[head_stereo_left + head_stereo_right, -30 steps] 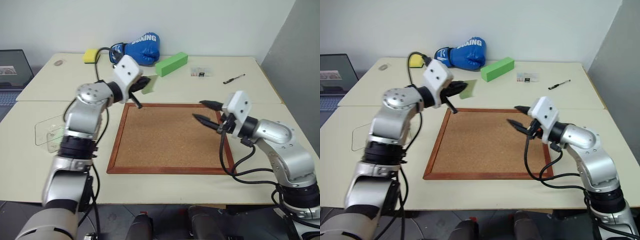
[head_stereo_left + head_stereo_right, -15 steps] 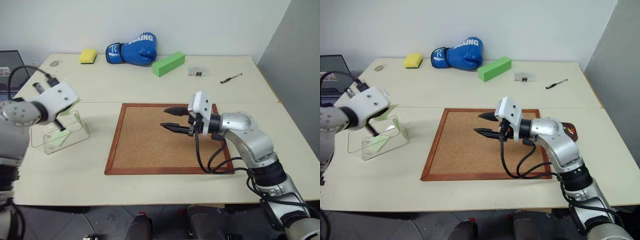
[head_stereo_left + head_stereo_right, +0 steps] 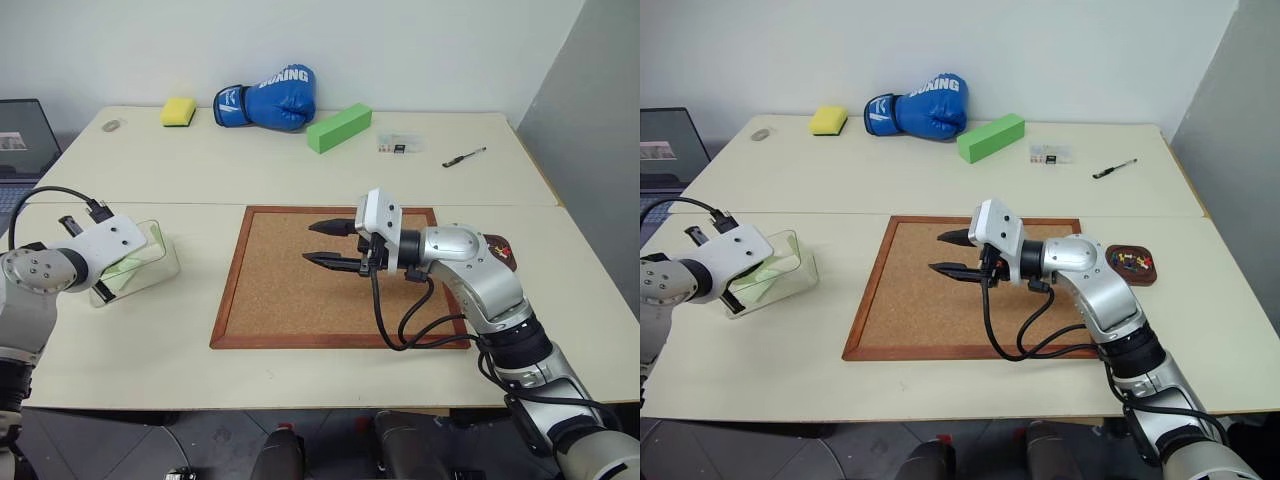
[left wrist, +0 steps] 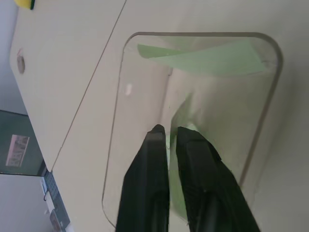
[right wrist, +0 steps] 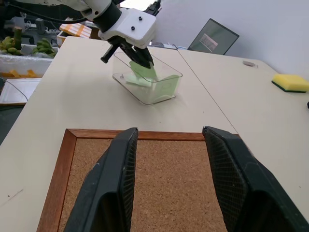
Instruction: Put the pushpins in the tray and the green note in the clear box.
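The clear box (image 3: 170,262) stands on the table at the left. The pale green note (image 4: 212,58) is inside it, one part against the far wall and one edge standing in the narrow gap between my left gripper's fingers. My left gripper (image 4: 170,131) reaches down into the box and is slightly open. My right gripper (image 3: 309,243) hovers over the corkboard, pointing left, open and empty. The small dark tray (image 3: 1150,278) sits at the board's right edge, beside my right forearm, with coloured pushpins (image 3: 1128,260) in it.
The wood-framed corkboard (image 3: 280,300) lies mid-table. Along the far edge are a yellow sponge (image 3: 179,110), a blue boxing glove (image 3: 268,97), a long green block (image 3: 340,128), a tiny clear case (image 3: 399,146) and a pen (image 3: 466,157). A laptop (image 3: 20,135) stands far left.
My left arm swung left and down from the board's far-left corner into the clear box, carrying the green note; its fingers have parted a little. My right gripper moved left across the corkboard.
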Controlling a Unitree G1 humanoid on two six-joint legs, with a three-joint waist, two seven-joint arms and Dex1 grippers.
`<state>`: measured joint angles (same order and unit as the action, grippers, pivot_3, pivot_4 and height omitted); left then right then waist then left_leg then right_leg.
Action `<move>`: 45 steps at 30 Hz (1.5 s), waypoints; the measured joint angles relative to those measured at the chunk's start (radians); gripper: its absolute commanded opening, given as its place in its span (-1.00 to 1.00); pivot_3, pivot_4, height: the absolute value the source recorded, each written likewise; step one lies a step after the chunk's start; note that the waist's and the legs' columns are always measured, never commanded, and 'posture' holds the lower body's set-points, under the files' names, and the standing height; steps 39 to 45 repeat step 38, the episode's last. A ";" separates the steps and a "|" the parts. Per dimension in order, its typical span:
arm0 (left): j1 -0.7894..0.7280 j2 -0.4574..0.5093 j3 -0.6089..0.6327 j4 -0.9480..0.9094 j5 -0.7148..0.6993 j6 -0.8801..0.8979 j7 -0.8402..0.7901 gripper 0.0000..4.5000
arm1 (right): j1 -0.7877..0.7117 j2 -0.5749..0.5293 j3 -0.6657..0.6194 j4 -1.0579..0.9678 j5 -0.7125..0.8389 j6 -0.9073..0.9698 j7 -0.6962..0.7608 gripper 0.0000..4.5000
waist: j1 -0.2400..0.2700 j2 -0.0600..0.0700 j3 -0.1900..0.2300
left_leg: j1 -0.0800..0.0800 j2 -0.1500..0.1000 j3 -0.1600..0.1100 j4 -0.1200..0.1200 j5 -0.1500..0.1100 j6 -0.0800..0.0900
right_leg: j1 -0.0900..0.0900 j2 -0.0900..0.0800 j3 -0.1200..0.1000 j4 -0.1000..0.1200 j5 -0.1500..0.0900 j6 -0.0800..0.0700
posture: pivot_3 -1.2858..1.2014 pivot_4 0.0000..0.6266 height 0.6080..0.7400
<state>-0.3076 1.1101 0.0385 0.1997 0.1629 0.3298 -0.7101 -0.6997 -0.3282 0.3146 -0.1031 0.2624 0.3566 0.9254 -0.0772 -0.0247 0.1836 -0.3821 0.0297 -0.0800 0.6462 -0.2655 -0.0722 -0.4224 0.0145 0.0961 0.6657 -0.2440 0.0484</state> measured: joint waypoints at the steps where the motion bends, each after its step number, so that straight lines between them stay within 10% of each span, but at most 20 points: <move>1: 0.000 0.000 0.006 -0.013 -0.003 0.009 0.000 -0.35 | 0.000 0.000 0.000 0.000 -0.001 0.000 0.002 0.01 | 0.000 0.000 0.000 | 0.000 0.000 0.000 0.000 0.000 0.000 | 0.000 0.000 0.000 0.000 0.000 0.000 | 0.03 -0.52 1.00; 13: -0.038 0.030 0.051 -0.132 -0.029 0.099 -0.026 0.66 | -0.022 0.009 0.000 0.029 -0.005 0.000 0.031 0.01 | -0.002 0.000 0.000 | 0.000 0.000 0.000 0.000 0.000 0.000 | 0.000 0.000 0.000 0.000 0.000 0.000 | 0.03 -0.52 1.00; 20: -0.334 -0.307 0.149 -0.213 -0.309 0.278 -0.004 0.66 | 0.029 -0.004 -0.034 -0.010 -0.004 0.006 -0.008 0.01 | 0.023 -0.001 -0.001 | 0.000 -0.001 0.000 0.002 0.000 0.000 | 0.002 -0.001 -0.001 0.000 0.001 -0.001 | 0.03 -0.52 1.00; 27: -0.289 -0.586 0.077 -0.256 -0.337 0.315 0.181 0.66 | 0.259 -0.055 -0.219 -0.066 -0.024 0.022 -0.215 0.01 | 0.021 -0.001 -0.001 | 0.000 -0.001 0.000 0.001 0.000 0.000 | 0.001 -0.001 0.001 0.000 0.004 -0.005 | 0.03 -0.52 1.00; 45: -0.193 -0.642 -0.014 -0.286 -0.418 0.274 0.061 0.66 | 0.517 -0.051 -0.431 -0.179 -0.047 0.018 -0.453 0.01 | 0.019 -0.001 -0.001 | 0.002 -0.001 0.001 0.002 0.000 0.000 | 0.003 0.000 0.002 0.001 0.001 0.000 | 0.03 -0.52 1.00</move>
